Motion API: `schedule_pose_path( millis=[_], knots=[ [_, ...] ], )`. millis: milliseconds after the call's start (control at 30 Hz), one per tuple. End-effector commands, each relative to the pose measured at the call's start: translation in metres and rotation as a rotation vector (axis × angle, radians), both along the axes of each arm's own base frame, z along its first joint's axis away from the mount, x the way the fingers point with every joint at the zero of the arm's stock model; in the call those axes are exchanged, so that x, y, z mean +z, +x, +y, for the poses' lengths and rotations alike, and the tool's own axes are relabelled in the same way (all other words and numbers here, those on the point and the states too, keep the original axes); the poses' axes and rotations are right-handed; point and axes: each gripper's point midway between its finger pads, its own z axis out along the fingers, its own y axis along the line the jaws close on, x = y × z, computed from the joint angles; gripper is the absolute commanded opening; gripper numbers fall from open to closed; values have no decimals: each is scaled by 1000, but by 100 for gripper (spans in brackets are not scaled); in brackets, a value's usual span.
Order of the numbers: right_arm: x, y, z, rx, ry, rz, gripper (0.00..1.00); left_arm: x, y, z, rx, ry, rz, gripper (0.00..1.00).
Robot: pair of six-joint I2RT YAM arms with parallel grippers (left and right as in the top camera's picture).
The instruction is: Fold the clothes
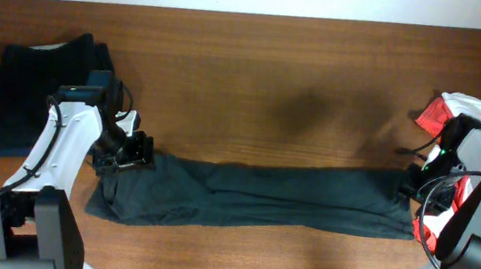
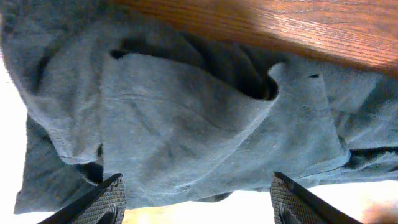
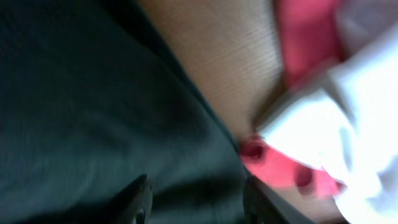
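Overhead straight down; both wrist cameras close over garment [image 1: 252,194].

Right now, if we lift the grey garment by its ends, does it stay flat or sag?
Probably sags: the grey garment lies in soft wrinkles and loose folds, so it looks floppy. Likely light; the cloth looks thin. Pushed, it would probably bunch on the wooden table rather than slide whole.
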Motion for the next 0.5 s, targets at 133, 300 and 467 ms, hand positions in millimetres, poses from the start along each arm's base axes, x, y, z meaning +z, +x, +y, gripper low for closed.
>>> schedule_pose_path(
  millis=[133, 300, 467],
  knots=[
    [-43, -10, 11, 53, 32, -64, 59, 6, -5, -4, 30, -4, 8, 74],
    [-43, -9, 12, 43, 33, -67, 4, 6, -5, -4, 30, -4, 10, 74],
    [43, 31, -4, 21, 20, -76, 4, 5, -5, 17, 93, 14, 12, 71]
  ],
)
